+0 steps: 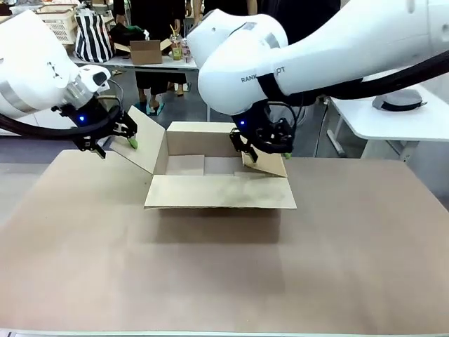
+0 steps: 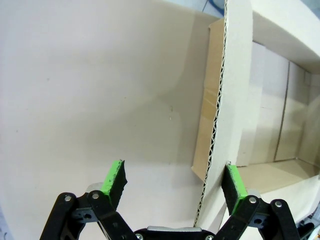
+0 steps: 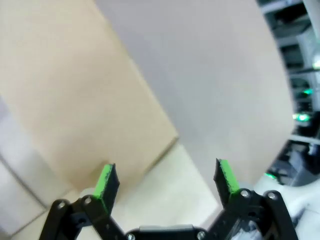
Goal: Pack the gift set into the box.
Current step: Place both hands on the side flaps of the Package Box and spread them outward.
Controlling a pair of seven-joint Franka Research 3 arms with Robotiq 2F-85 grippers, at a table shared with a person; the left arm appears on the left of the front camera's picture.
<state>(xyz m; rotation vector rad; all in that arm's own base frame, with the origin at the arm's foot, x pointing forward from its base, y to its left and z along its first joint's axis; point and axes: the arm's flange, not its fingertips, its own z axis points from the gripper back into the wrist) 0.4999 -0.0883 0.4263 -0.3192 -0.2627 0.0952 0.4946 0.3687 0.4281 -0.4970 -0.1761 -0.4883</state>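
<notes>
Box [image 1: 219,191] open on tan tabletop [image 1: 210,281]

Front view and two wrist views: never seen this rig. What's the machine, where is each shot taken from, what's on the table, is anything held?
The machine is two white robot arms, each ending in a black two-finger gripper with green pads. The front view comes from a fixed camera between the arms, looking across the tan table. The other two pictures come from a camera on each wrist, looking along that gripper's own fingers. On the table stands a large brown corrugated cardboard box with three of its top flaps spread open and the right one leaning inward. The left gripper is at the box's left flap. In its wrist view the flap's corrugated edge sits between the open fingers, close to one green pad. The right gripper is at the right flap, also open. Neither holds anything.
</notes>
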